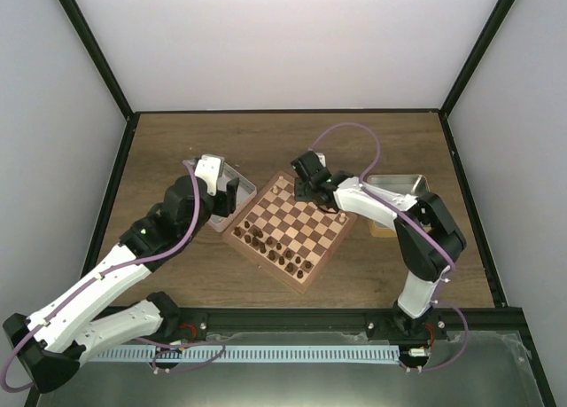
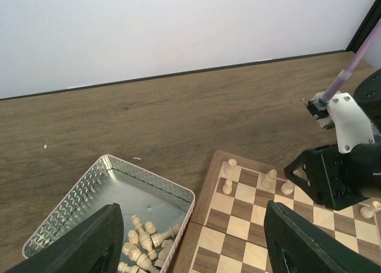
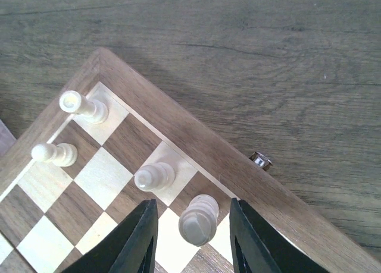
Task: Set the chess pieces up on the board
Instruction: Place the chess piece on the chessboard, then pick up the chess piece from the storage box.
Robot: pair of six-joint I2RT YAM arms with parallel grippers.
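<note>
Right tool [image 3: 191, 212] released, straddling 1 upright chess piece [image 3: 198, 220] on the board [image 3: 196, 141]; left tool [image 2: 191, 225] spread.

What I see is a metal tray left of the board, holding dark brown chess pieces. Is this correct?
Not quite. The metal tray left of the board holds light beige chess pieces, not dark brown ones. The left wrist view shows this.

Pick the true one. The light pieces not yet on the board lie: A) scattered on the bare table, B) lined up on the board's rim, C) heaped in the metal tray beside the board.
C: the light pieces lie heaped in one end of the metal tray, right against the board.
</note>
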